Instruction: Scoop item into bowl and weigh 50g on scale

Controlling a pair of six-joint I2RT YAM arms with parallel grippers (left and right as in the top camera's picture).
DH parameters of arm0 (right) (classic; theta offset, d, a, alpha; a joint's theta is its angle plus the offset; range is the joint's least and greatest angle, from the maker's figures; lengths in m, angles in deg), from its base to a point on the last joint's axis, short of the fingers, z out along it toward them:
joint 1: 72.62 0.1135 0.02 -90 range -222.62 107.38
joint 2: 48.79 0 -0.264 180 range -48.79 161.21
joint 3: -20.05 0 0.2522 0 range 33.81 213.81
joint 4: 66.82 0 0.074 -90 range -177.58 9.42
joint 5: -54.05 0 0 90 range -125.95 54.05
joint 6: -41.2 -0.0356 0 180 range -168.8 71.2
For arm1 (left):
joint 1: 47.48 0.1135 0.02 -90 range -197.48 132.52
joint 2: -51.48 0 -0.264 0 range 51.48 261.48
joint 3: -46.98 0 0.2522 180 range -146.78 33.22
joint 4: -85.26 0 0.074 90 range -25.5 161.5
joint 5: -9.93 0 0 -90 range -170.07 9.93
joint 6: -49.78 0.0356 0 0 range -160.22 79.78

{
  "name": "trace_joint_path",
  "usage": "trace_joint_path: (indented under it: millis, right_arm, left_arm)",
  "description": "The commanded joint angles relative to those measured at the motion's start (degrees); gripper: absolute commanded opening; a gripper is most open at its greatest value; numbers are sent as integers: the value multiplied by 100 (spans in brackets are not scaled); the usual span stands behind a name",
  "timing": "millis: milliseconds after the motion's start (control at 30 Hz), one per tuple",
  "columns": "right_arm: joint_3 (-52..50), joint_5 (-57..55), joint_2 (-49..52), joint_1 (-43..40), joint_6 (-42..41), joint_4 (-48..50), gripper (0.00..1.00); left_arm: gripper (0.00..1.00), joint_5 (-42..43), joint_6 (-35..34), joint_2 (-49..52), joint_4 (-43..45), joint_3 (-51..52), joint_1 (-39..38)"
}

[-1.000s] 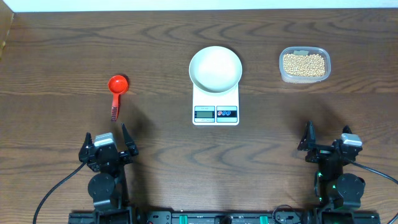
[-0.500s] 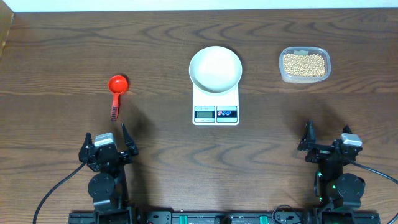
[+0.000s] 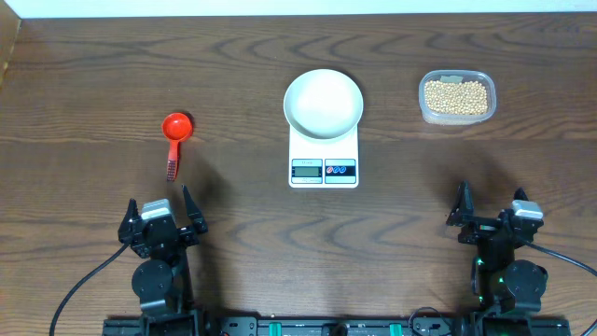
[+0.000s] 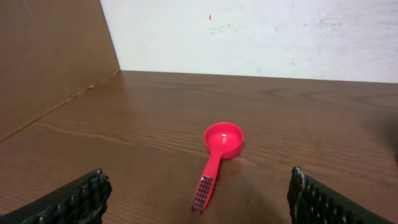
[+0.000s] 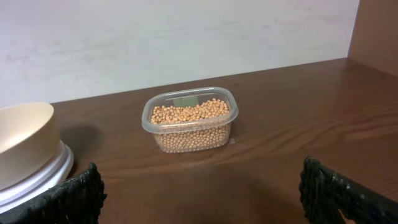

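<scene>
Both arms sit at the near edge. Left gripper [image 3: 159,199]: jaws wide apart, gripping nothing, red scoop [image 3: 175,131] lying just beyond it. Right gripper [image 3: 491,198]: also released. Bowl [image 3: 323,101] sits on the scale [image 3: 324,169], centre. Beans [image 3: 456,95] are in the clear tub [image 3: 424,112], far right, well apart from the bowl.

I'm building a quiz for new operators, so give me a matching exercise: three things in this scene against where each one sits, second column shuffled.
1. bowl
2. scoop
3. beans

A. in the clear tub
B. flat on the table, left of the scale
C. on top of the scale

Pairs: 1-C, 2-B, 3-A.
</scene>
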Motion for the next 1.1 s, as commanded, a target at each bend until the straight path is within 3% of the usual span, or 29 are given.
trace_joint_path:
  millis: [0,700,1067]
  right_arm:
    - [-7,11,-37,35,-28,-24,99]
    - [-7,9,-37,35,-28,-24,99]
    - [-7,11,-37,35,-28,-24,99]
  left_arm:
    - [93,7,35,-46,-68,173,-28]
    - [93,96,35,162,236,-219,-28]
    - [93,96,37,1464,238,-898,-28]
